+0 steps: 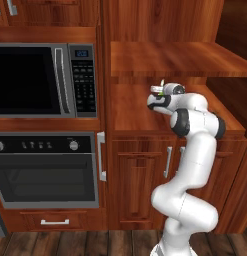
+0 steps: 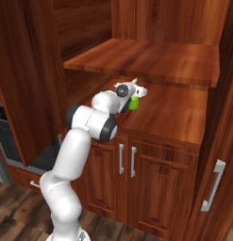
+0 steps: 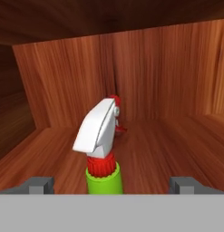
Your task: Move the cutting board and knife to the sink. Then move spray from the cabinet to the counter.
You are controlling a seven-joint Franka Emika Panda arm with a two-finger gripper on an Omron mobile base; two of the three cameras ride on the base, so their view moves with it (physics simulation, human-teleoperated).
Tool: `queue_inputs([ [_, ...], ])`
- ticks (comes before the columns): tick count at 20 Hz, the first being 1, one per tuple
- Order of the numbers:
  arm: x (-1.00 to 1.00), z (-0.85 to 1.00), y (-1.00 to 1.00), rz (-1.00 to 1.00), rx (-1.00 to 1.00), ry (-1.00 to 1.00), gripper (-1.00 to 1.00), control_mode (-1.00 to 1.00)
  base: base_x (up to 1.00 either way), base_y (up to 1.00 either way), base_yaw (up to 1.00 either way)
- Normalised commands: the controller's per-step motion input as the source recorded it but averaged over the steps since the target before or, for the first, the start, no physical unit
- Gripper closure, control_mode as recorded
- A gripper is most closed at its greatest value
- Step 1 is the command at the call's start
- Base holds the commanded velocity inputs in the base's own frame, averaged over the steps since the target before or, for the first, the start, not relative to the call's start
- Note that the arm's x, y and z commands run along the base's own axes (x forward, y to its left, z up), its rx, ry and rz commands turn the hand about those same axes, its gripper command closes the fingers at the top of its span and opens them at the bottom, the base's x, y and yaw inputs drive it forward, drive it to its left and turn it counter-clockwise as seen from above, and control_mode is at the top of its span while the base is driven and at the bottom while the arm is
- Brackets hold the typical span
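Spray stage, judging by the scene: spray (image 3: 103, 154) stood upright on the cabinet (image 2: 174, 113) niche shelf, not yet grabbed, counter move left. Gripper (image 3: 111, 183) jaws were wide apart, straddling the bottle, nothing clamped. Bottle was glossy green plastic, red collar, angular white trigger head; shelf was smooth reddish wood grain.

We see the spray (image 3: 103, 156) with a bright green bottle, a red collar and a white trigger head tipped in red. The cabinet (image 2: 160, 61) around it is reddish-brown wood with a streaked grain, and its doors carry silver bar handles (image 2: 121, 158). Beside it, the microwave (image 1: 45, 80) is grey with a black window, the oven (image 1: 47, 170) black and grey, and the floor (image 1: 70, 243) dark brown planks.
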Motion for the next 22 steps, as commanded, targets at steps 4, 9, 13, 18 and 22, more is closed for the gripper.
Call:
queue_inputs([
  [4,0.13,-0.01,0.00,0.00,0.00,0.00,-1.00,-1.00,0.00,0.00,0.00],
  [9,0.11,-0.02,0.00,0.00,-0.02,0.00,-1.00,-1.00,0.00,0.00,0.00],
  [13,0.14,0.00,0.04,0.00,-0.02,0.00,-1.00,-1.00,0.00,0.00,0.00],
  [18,0.14,-0.01,0.04,0.00,-0.03,0.00,-1.00,-1.00,0.00,0.00,0.00],
  [22,0.10,-0.03,0.18,0.00,-0.06,0.01,-1.00,-1.00,0.00,0.00,0.00],
])
